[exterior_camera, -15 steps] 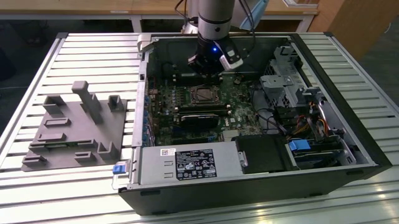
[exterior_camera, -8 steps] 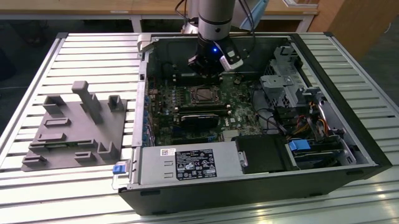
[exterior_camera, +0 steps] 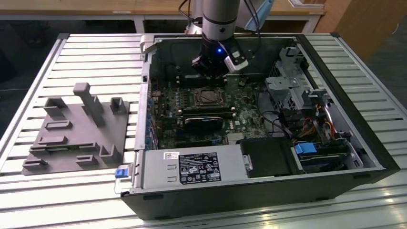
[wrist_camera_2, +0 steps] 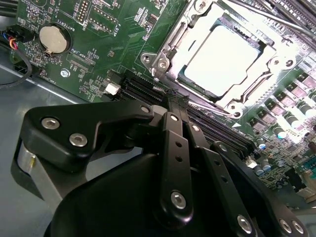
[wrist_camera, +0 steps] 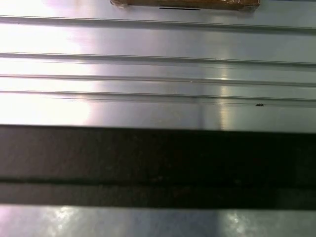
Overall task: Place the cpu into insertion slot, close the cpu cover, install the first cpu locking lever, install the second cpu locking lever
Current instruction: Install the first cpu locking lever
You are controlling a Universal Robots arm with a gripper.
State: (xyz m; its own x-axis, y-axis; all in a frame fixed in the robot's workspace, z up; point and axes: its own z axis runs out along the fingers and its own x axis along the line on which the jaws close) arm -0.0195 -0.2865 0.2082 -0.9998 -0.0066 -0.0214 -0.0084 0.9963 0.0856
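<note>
One closed, empty tool (wrist_camera_2: 174, 100) beside cpu cover (wrist_camera_2: 224, 59)

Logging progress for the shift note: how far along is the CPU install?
Done: the cpu sits in the insertion slot, with the cpu cover lying flat around it. In hand: the gripper, jaws together, hovers beside the socket. Left: whether the levers are latched can't be told.

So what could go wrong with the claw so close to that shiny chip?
The claw sits right at the edge of the cpu cover, so a slip could scrape the cpu seated under it. The black slots beside the fingertips are also close enough to get bumped. The coin battery lies farther off and seems safer.
</note>
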